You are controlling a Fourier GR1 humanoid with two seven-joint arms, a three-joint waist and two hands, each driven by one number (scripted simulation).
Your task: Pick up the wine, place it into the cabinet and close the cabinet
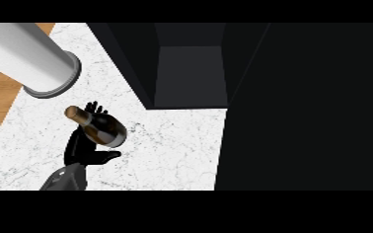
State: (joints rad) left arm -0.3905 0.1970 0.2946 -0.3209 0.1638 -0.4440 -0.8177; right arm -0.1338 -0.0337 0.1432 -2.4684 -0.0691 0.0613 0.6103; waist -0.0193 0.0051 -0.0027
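A dark wine bottle (104, 128) with a gold-foiled neck stands upright on the white marble counter (171, 150). My left hand (82, 150) is around it: fingertips show past the bottle's far side and the thumb sticks out just below its base. The hand is open around the bottle. The dark cabinet (191, 74) stands open at the back, to the upper right of the bottle, its grey inside bare. Its open door (299, 108) fills the right side of the view. My right hand does not show.
A large white cylinder (40, 61) with a grey rim stands at the back left, close behind the bottle. A strip of wooden floor (6, 96) shows past the counter's left edge.
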